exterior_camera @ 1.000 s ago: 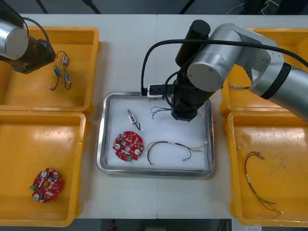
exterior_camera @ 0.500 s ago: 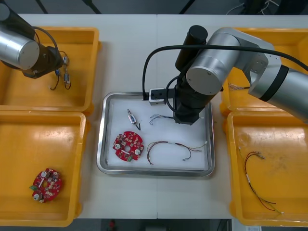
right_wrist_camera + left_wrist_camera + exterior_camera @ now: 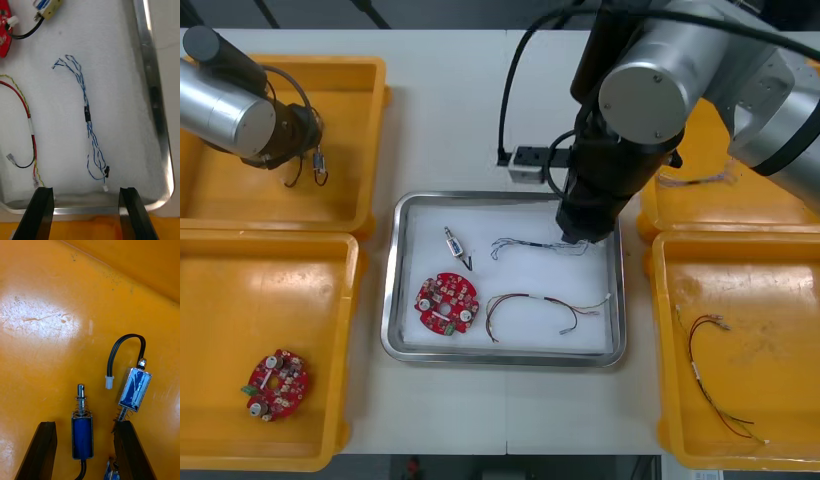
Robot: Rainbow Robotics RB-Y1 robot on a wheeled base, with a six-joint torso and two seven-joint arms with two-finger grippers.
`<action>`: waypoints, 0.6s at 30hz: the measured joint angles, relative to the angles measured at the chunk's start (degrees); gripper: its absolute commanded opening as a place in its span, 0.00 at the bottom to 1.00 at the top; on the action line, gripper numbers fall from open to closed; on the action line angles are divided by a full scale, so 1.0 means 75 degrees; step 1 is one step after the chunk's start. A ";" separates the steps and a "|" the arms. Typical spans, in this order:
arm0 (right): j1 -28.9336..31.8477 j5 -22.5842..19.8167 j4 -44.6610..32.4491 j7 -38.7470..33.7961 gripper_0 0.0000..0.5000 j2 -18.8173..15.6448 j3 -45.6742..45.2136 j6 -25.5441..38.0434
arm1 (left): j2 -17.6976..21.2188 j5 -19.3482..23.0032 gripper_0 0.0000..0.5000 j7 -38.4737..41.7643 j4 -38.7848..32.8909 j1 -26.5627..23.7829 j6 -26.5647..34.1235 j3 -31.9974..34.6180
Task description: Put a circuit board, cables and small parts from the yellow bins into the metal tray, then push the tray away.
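Observation:
The metal tray [image 3: 392, 300], white inside, holds a round red circuit board [image 3: 447, 303], a small metal part [image 3: 452, 243], a red and yellow cable [image 3: 545, 308] and a twisted blue and white cable [image 3: 535, 245]. My right gripper [image 3: 585, 236] hangs over the tray's far right part. In the right wrist view it [image 3: 85, 210] is open, and the blue and white cable [image 3: 87, 112] lies loose on the white lining beyond its fingers. My left gripper [image 3: 86, 453] is open low in the far left yellow bin [image 3: 370, 130], with a blue small metal part [image 3: 81, 431] between its fingers, untouched. A second part [image 3: 135, 388] lies beside it.
The near left bin [image 3: 340, 350] holds another red circuit board [image 3: 275, 383]. A red and yellow cable [image 3: 715, 375] lies in the near right bin [image 3: 660, 300], and thin cables [image 3: 695, 180] in the far right bin. A small grey camera is fixed to the right arm's wrist.
My right gripper has opened, let the blue and white cable drop flat in the tray, and risen. The left arm has moved down onto the small metal parts.

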 measured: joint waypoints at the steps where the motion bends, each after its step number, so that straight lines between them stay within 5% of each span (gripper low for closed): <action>1: 0.0001 -0.0022 -0.0025 -0.0222 1.00 -0.0036 -0.0130 0.0092 | -0.0004 -0.0001 0.90 0.0000 0.0013 0.0000 0.0000 0.0000; 15: 0.1106 0.0078 -0.1673 -0.2404 1.00 -0.1074 -0.1907 0.0645 | -0.0041 -0.0131 0.89 0.0000 0.0154 -0.0038 -0.0205 -0.0396; 17: 0.1388 0.0117 -0.1936 -0.2617 1.00 -0.1275 -0.2142 0.0690 | -0.0045 -0.0131 0.80 0.0000 0.0157 -0.0038 -0.0205 -0.0399; 18: 0.1542 0.0159 -0.2082 -0.2875 1.00 -0.1366 -0.2274 0.0712 | -0.0045 -0.0131 0.57 0.0000 0.0162 -0.0038 -0.0205 -0.0401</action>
